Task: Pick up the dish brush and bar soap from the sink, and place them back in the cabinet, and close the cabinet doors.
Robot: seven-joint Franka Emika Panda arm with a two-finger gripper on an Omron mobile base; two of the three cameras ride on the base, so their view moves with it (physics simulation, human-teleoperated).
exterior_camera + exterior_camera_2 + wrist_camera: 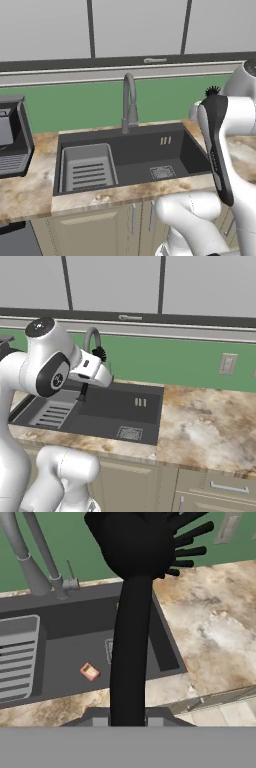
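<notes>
Clamped on the handle of the dish brush (pixel 131 662), the claw (pixel 128 721) sits at the bottom of the hand view with its jaws drawn tight against the thin black stem. From there the handle runs up the picture to the tufted head, whose bristles fan out toward the upper right. In the right base view the brush (pixel 98 353) is held raised above the sink (pixel 100 406), its bristly head uppermost beside the faucet (pixel 91 338) and its handle tip pointing down below the hand. In the left base view only the bristle tips (pixel 213 91) are visible, above the arm's dark forearm.

Beyond the claw lies the front edge of the mottled stone worktop (pixel 220 637). Behind that edge, on the dark basin floor, the bar soap (pixel 90 672) rests as a small pinkish-orange block, lying apart from the brush and to the right of the ribbed tray insert (pixel 17 657). The square drain grate (pixel 162 172) sits in the basin floor, right of the tray.

Farther back, the grey gooseneck faucet stands at the rear rim of the sink. Behind it runs a green wall (pixel 75 105), with light-grey wall cabinets (pixel 135 25) above
</notes>
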